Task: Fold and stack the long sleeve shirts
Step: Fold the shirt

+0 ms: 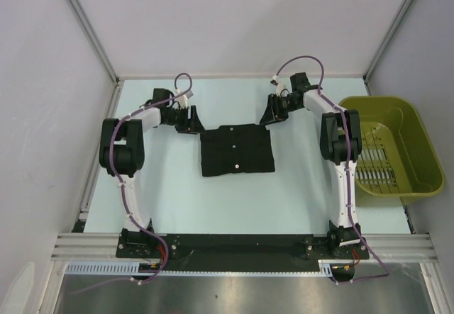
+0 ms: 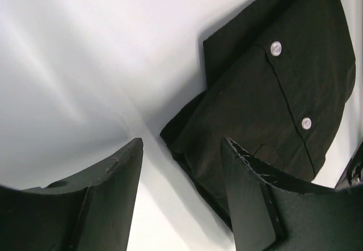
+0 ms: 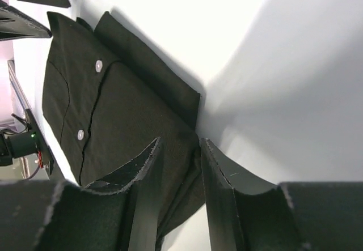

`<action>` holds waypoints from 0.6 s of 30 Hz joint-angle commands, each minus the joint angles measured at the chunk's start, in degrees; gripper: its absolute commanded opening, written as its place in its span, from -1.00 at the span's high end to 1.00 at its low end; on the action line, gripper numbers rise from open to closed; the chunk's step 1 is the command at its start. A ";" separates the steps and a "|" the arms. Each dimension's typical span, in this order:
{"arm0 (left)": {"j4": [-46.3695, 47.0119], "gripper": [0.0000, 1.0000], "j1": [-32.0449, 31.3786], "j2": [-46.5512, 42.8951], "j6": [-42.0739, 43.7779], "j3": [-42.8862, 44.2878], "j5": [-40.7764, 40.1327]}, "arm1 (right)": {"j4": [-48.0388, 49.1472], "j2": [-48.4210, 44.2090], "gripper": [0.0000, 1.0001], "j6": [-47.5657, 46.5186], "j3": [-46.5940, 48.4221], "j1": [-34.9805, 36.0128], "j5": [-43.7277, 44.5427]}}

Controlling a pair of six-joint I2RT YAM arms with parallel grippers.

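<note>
One long sleeve shirt (image 1: pixel 236 151), black with small white buttons, lies folded into a rectangle in the middle of the table. My left gripper (image 1: pixel 190 122) hovers at its far left corner, open; in the left wrist view the shirt's corner shows between the fingers (image 2: pixel 181 143), and the shirt's edge (image 2: pixel 272 103) lies beside the right finger. My right gripper (image 1: pixel 272 112) is at the far right corner. In the right wrist view its jaws (image 3: pixel 178 143) stand narrow, closing on the folded edge of the shirt (image 3: pixel 113 109), with fabric filling the gap.
An olive-green plastic basket (image 1: pixel 376 101) stands at the right edge of the table, beside the right arm. White walls enclose the table at the back and on both sides.
</note>
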 commanded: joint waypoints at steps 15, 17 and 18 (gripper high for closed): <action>7.06 0.87 -2.25 -2.51 -1.87 1.39 3.54 | -2.65 -5.50 1.00 -2.07 -0.39 -0.88 -1.52; 7.94 1.00 -2.69 -4.54 -1.95 0.86 4.41 | -2.56 -6.82 1.00 -1.71 -1.18 -1.58 -1.78; 7.86 1.00 -3.04 -4.98 -2.04 0.94 5.38 | -2.64 -7.96 1.00 -1.54 -1.53 -1.93 -1.87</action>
